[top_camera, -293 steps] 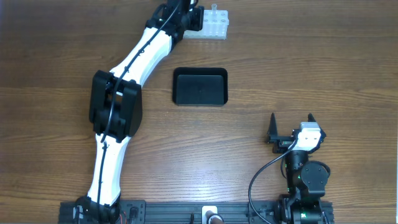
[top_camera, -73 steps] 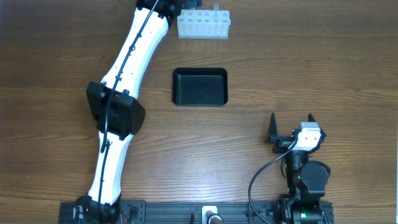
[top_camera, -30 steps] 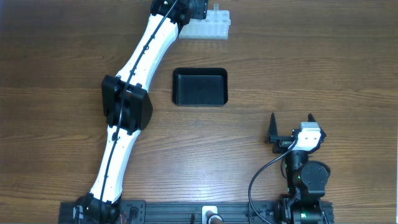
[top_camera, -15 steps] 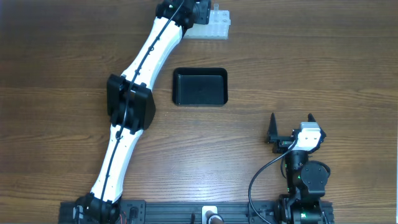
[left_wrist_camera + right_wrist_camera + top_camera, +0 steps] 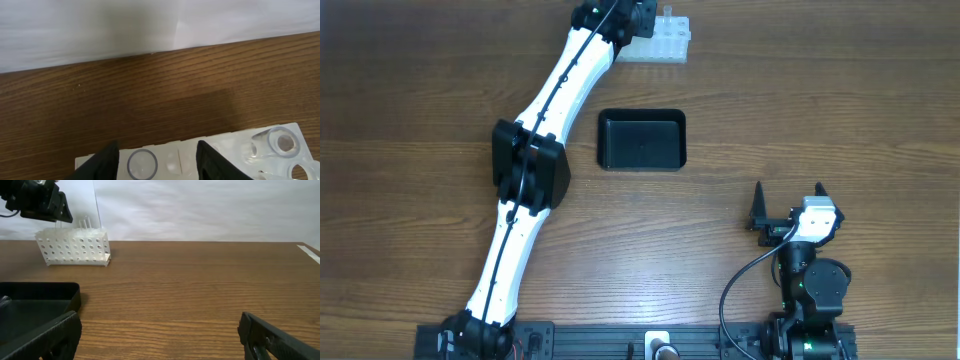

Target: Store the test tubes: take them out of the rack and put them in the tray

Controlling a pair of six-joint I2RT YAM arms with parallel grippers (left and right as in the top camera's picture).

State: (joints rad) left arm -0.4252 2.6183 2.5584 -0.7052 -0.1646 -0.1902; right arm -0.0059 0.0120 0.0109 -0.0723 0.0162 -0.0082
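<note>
**A:** Where were the test tubes?

**B:** One was in the tray and the others were in the rack [image 5: 660, 45], which stood at the table's [image 5: 840, 100] far edge, opposite the arm bases. One test tube [image 5: 142, 163] showed its open mouth right between the fingers of the left gripper [image 5: 157, 150]. A second tube [image 5: 279, 141] stood further along the rack.

**A:** Had the gripper taken hold of it?

**B:** No. Its jaws were released, with one finger on each side of the tube and room to spare, so nothing was held.

**A:** What had just changed?

**B:** A couple of seconds earlier the left arm had swung off the rack's left end and was over bare wood. A second ago it was coming back, and over the last half second it settled above the rack's left part and barely moved. The rack itself had kept its place.

**A:** What did that mean for the job?

**B:** I took it for a fresh aim. The gripper was lined up on one tube, with the closing and the lift not yet done. The tray [image 5: 642, 138] sat toward the table's middle, well apart from the rack, and held a tube. By my reckoning, one had been stored.

**A:** And the other arm?

**B:** The right gripper [image 5: 788, 205] was parked near the table's near edge on the right side. Its jaws were spread wide on nothing, and it had not moved throughout.
</note>
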